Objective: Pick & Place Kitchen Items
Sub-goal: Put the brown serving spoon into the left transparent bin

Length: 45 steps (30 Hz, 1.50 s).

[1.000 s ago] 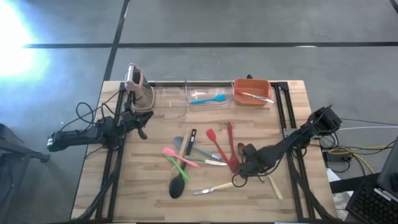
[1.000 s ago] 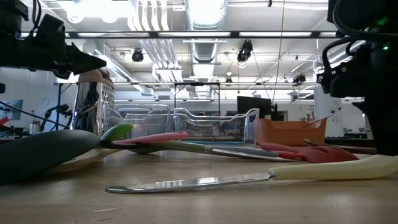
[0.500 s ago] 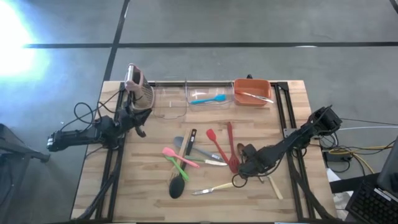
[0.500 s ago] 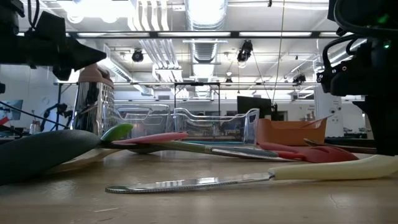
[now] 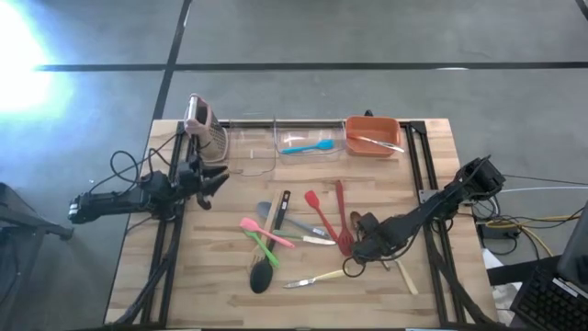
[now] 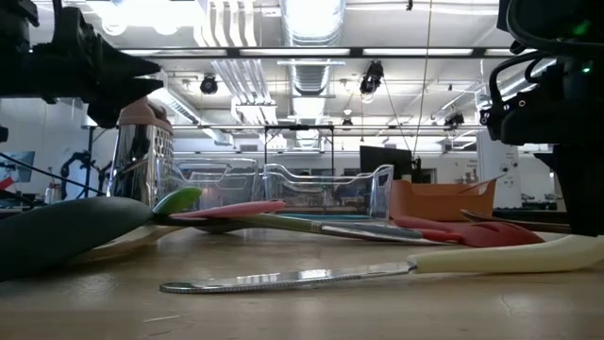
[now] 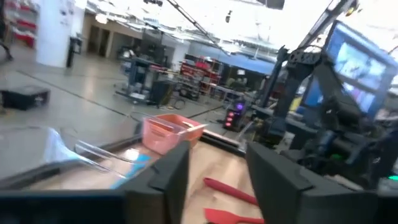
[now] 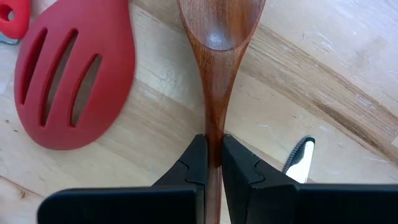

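Observation:
The kitchen items lie loose mid-table: a black ladle, pink and green spatulas, red spatulas, a pale-handled knife and a wooden spoon. My right gripper points down, shut on the spoon's handle. My left gripper hovers open and level above the table's left side, near the pink-topped grater, with nothing between its fingers. My right gripper pinches the wooden spoon's handle between its two fingers, a short way below the bowl. The fingers come from above, pointing down, one on each side of the handle. The spoon's bowl seems to lie on the tabletop.
Along the far edge stand a clear bin with a blue spatula and a red-orange bin holding a knife. A red slotted spatula lies right beside the spoon. Another pale handle lies near the right gripper.
My left gripper has rolled about its own axis where it hovers and has opened; its two fingertips now stand apart. My right gripper and the spoon have kept still.

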Motion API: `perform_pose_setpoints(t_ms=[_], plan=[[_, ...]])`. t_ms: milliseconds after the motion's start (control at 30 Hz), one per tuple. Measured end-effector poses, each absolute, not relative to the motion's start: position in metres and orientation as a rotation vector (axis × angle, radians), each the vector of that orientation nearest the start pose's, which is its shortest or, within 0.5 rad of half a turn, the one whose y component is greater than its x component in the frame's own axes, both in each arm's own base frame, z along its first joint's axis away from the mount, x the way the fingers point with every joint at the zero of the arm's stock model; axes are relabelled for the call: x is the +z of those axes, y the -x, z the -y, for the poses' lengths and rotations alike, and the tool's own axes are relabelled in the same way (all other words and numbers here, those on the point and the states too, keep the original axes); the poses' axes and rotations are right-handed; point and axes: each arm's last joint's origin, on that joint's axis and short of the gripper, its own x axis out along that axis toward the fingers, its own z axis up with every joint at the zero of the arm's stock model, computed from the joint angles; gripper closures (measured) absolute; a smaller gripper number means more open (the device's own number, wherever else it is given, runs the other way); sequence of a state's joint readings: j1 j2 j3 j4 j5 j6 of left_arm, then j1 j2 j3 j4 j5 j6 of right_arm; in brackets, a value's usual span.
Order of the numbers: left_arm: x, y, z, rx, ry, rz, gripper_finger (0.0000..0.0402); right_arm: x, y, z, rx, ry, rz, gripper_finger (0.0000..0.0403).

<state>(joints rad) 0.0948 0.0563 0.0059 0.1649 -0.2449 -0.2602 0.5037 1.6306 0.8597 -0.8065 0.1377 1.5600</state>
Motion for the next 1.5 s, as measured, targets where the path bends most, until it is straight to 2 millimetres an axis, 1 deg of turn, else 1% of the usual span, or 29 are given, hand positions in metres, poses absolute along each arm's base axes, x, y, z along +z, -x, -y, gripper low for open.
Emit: perform_pose_setpoints(t_ms=[67, 167, 500, 567, 700, 833, 1033, 1167, 1267, 1367, 1500], plan=[[0.177, -0.099, -0.015, 0.271, 0.263, 0.149, 0.0204, 0.143, -0.223, -0.119, -0.868, -0.746, -1.292, 0.0390], [0.176, -0.100, -0.014, 0.232, 0.262, 0.130, 0.0192, 0.143, -0.223, -0.118, -0.866, -0.743, -1.294, 0.0390], [0.168, -0.112, -0.014, 0.223, 0.341, 0.034, 0.0203, 0.143, -0.223, -0.118, -0.867, -0.743, -1.293, 0.0390], [0.166, -0.115, -0.013, 0.223, 0.340, -0.019, 0.0204, 0.143, -0.223, -0.118, -0.868, -0.744, -1.292, 0.0390], [0.176, -0.126, -0.013, 0.215, 0.328, -0.078, 0.0204, 0.143, -0.223, -0.118, -0.870, -0.746, -1.290, 0.0390], [0.187, -0.141, -0.011, 0.194, 0.314, -0.073, 0.0204, 0.143, -0.223, -0.118, -0.871, -0.745, -1.288, 0.0390], [0.192, -0.167, -0.008, 0.132, 0.331, -0.033, 0.0204, 0.143, -0.224, -0.118, -0.875, -0.736, -1.274, 0.0390], [0.187, -0.184, -0.006, 0.091, 0.350, -0.063, 0.0204, 0.143, -0.224, -0.118, -0.872, -0.734, -1.273, 0.0390], [0.189, -0.200, -0.005, 0.060, 0.361, -0.055, 0.0204, 0.143, -0.224, -0.118, -0.871, -0.734, -1.273, 0.0390], [0.185, -0.217, -0.005, 0.052, 0.362, -0.092, 0.0204, 0.143, -0.224, -0.118, -0.870, -0.733, -1.273, 0.0390], [0.188, -0.242, -0.004, 0.042, 0.364, -0.102, 0.0204, 0.143, -0.224, -0.118, -0.868, -0.731, -1.274, 0.0390]])
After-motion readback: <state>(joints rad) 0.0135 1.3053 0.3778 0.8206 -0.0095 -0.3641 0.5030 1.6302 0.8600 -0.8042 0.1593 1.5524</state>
